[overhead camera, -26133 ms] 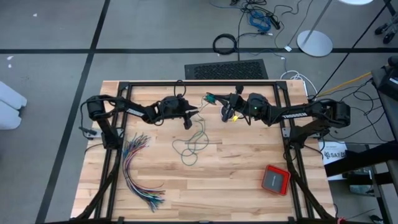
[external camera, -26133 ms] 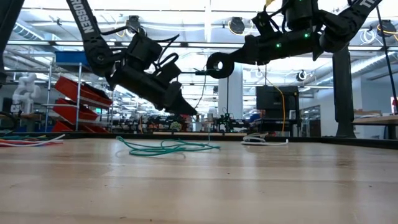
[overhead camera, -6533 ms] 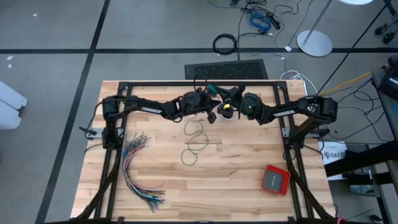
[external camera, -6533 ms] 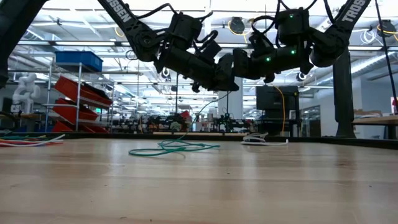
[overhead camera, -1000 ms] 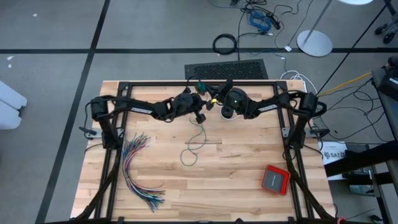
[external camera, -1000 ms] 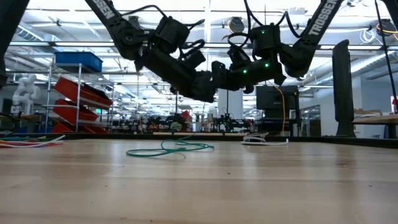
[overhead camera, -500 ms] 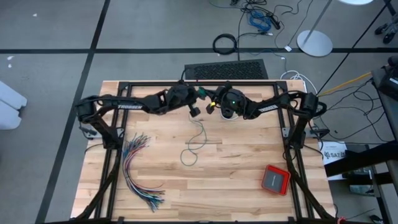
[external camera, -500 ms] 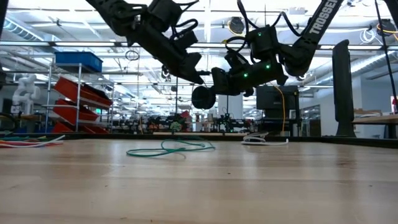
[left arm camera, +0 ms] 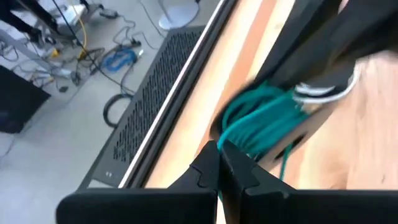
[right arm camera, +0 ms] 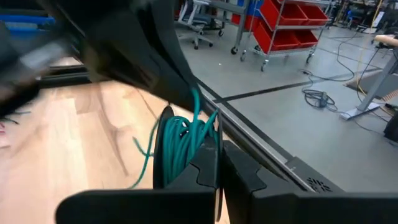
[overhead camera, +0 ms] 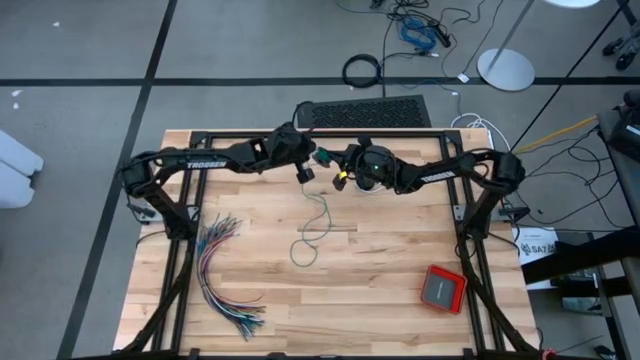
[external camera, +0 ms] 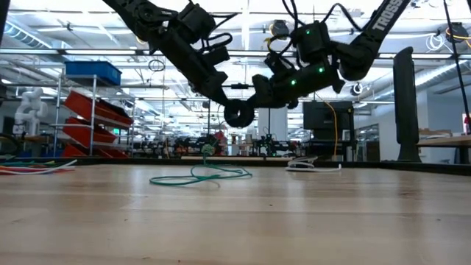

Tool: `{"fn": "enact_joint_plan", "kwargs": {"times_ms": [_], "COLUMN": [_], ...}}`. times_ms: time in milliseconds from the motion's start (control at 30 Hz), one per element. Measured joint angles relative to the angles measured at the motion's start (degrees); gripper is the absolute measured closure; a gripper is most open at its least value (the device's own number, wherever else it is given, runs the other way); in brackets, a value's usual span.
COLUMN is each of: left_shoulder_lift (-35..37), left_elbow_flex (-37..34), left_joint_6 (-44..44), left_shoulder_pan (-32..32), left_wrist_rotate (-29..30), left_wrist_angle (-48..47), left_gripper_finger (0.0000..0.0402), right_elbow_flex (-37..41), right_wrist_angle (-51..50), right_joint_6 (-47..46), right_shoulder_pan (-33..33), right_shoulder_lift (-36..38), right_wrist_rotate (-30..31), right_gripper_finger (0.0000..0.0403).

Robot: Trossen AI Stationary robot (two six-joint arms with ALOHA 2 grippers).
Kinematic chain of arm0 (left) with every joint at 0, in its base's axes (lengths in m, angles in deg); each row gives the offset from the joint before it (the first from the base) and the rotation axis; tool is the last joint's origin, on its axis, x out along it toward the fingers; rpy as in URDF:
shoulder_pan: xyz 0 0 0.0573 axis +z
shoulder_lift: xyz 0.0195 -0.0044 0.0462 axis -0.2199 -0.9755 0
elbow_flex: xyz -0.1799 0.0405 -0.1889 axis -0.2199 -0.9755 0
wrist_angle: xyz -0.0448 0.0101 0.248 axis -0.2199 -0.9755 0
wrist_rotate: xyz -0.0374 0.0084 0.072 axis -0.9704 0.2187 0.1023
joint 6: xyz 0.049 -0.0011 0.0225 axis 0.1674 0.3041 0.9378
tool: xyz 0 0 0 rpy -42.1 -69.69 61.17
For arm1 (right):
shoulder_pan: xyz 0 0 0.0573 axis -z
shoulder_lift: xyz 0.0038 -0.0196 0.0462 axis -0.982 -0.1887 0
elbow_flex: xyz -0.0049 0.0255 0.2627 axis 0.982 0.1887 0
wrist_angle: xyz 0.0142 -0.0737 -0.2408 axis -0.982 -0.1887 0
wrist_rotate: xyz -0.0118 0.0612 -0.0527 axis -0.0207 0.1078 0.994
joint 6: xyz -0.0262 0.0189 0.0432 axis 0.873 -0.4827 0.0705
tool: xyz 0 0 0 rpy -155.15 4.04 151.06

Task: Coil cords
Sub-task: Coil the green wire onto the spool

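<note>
Both arms read TROSSEN — left gripper (overhead camera: 304, 172) pinched together, right gripper (overhead camera: 335, 160) clamping the teal cord (right arm camera: 183, 142)

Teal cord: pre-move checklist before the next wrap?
1. Right gripper shut on the teal cord coil: ok.
2. Left gripper shut on the cord strand: ok, cord runs at its tip.
3. Both grippers raised off the table, near its far edge: ok.
4. Slack still loose on the table: not ok, uncoiled.
5. Coloured wire bundle apart from the slack: ok.
6. Black cord: coiled on the floor beyond the table.
</note>
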Motion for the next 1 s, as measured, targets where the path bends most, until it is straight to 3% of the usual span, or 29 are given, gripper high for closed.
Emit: {"fn": "enact_joint_plan", "kwargs": {"times_ms": [233, 433, 600, 800, 1000], "left_shoulder_lift": [0.00, 0.00, 0.00, 0.00, 0.00], "left_elbow_flex": [0.06, 0.07, -0.27, -2.88, -7.84], "left_joint_6": [0.19, 1.30, 1.30, 1.32, 1.26], "left_shoulder_pan": [2.39, 4.08, 5.83, 7.88, 8.07], "left_wrist_rotate": [-4.65, -5.05, -10.89, -20.56, -21.21], "left_wrist_angle": [-1.04, 0.23, 1.99, 6.20, 13.20], "left_gripper_finger": [0.0399, 0.0340, 0.0302, 0.0296, 0.0296], "right_elbow_flex": [0.00, 0.02, 0.06, 0.07, 0.07], "right_wrist_angle": [-5.63, -8.84, -9.58, -9.99, -10.41], "right_joint_6": [2.12, 3.37, 3.41, 4.24, 4.83], "right_shoulder_pan": [-0.95, -1.58, -1.55, -1.54, -1.51], "right_shoulder_lift": [5.59, 9.59, 11.61, 12.52, 13.83], "right_wrist_rotate": [-0.11, -1.36, -2.07, -1.98, -1.73], "right_gripper_finger": [0.0403, 0.0403, 0.0403, 0.0403, 0.0403]}}
